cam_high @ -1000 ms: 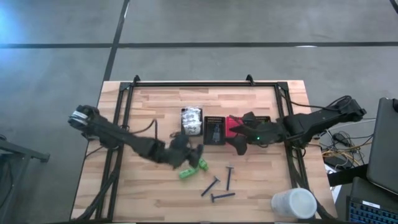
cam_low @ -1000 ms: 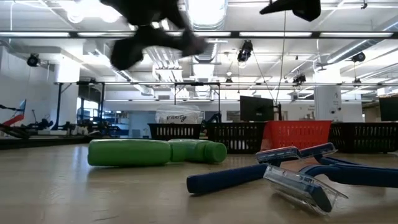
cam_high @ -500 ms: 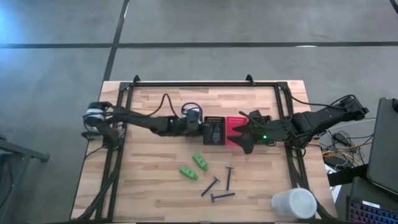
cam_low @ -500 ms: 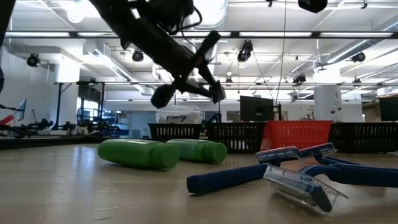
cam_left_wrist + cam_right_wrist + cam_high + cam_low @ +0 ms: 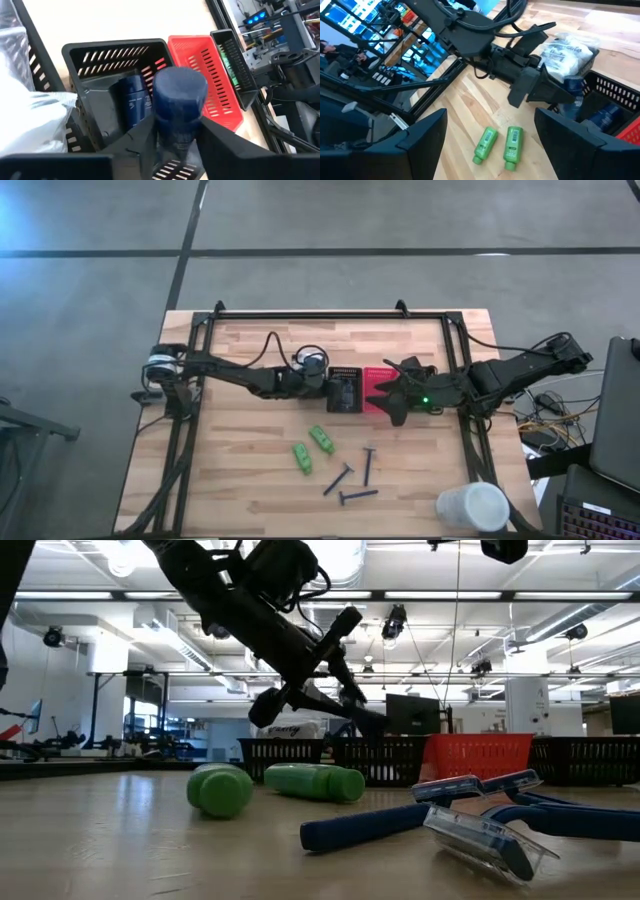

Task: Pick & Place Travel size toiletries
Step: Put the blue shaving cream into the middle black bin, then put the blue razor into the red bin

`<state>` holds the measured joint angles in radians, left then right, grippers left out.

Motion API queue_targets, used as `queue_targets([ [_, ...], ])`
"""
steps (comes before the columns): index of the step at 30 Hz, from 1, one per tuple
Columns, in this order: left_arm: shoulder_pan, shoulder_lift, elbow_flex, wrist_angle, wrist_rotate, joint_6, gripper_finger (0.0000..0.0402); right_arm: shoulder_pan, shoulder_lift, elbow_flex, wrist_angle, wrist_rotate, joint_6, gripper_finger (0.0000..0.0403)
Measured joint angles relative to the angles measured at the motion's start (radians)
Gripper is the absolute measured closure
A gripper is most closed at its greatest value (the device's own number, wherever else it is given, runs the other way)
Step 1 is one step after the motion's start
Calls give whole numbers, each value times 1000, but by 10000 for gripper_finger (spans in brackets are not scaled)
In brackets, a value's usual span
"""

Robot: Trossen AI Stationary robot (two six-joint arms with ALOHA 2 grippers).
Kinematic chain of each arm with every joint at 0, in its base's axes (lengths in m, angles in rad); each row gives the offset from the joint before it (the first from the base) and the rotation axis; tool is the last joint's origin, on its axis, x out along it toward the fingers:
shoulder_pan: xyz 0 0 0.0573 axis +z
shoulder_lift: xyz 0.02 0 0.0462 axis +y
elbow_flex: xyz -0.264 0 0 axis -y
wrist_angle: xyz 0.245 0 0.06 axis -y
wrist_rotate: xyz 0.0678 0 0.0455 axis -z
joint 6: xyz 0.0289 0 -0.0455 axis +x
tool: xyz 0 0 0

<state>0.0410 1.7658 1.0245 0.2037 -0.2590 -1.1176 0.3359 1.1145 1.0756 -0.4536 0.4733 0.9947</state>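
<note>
Left green bottle (image 5: 301,458) has rolled, apparently.

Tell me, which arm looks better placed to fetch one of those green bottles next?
Probably the right. The right gripper is empty over the red bin with jaws open, while the left gripper is busy over the black bin with a dark tube. The left does sit closer to the green bottles.

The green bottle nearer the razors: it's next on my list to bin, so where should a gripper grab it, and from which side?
Grip the green bottle across the middle of its round body, coming straight down from above. It lies flat on the table, apart from the other bottle, so the fingers have room on both long sides. The cap end is narrower and likelier to slip.
</note>
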Motion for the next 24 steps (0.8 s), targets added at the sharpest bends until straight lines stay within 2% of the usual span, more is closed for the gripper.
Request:
queue_targets([
  [9, -2, -16, 0, 3, -3, 21, 208, 0, 0, -6, -15, 1, 20, 128],
  [18, -9, -16, 23, -3, 0, 82, 202, 0, 1, -18, -14, 1, 22, 149],
  [24, -72, -16, 41, -3, 69, 125, 202, 0, 1, -43, -13, -2, 62, 160],
])
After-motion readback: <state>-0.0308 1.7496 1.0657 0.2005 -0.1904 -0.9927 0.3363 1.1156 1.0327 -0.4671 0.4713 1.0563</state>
